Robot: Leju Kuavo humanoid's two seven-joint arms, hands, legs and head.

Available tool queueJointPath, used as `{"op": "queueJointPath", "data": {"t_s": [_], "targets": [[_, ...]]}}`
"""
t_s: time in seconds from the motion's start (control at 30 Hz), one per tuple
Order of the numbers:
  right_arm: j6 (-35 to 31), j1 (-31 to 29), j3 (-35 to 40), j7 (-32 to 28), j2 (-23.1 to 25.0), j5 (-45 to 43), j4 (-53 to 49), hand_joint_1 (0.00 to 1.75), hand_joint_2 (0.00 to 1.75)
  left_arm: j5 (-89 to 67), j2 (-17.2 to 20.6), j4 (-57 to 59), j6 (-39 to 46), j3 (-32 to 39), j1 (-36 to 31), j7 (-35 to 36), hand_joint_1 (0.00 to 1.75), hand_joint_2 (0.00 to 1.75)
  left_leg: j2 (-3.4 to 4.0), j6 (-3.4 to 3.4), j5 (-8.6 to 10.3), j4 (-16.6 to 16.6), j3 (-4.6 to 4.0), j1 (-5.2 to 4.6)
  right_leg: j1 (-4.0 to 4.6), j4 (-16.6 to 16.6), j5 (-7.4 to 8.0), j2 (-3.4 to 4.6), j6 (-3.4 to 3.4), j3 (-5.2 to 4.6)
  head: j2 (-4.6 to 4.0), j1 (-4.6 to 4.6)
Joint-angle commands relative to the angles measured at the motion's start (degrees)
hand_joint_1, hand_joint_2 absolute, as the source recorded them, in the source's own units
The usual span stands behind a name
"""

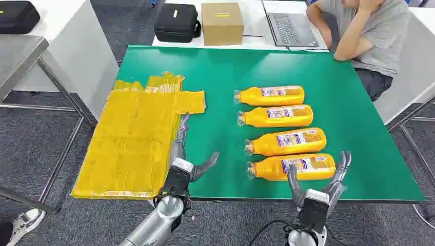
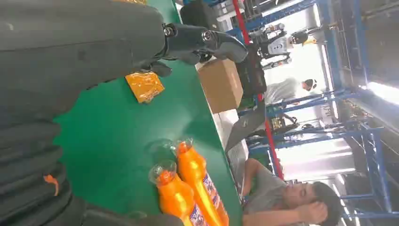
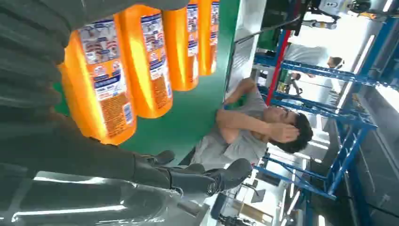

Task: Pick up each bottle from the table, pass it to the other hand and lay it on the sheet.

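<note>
Several orange bottles lie side by side on the right half of the green table, caps pointing left. The nearest bottle lies by the front edge. My right hand is open around its base end, thumb on the near side and fingers past the bottom; I cannot tell whether they touch. In the right wrist view that bottle lies just off the palm of the right hand. My left hand is open and empty at the right edge of the yellow sheet. The left wrist view shows two bottle necks.
A person sits at the table's far right corner, leaning an elbow on it. On a white desk stand a laptop, a cardboard box and a black case. A grey table stands far left.
</note>
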Motion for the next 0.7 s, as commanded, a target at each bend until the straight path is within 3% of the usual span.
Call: {"op": "queueJointPath", "data": {"t_s": [0.03,0.7], "targets": [[0.0,-2.2,0.0,0.0,0.0,-0.1,2.9,0.0,1.75,-0.1,2.1,2.1,-0.3,-0.6,-1.5,0.1,0.0,1.75,0.11,-0.09,-0.08,-0.1,0.35,-0.07,-0.05,0.0,-0.1,0.04,-0.08,0.25,0.02,0.0],[0.0,-3.4,0.8,0.0,-1.6,0.0,2.6,0.0,1.75,0.1,2.8,0.9,0.3,-0.6,-1.1,0.1,0.0,1.75,0.16,-0.06,-0.06,-0.1,0.25,-0.05,-0.04,0.0,-0.05,0.1,-0.06,0.17,0.02,0.0]]}}
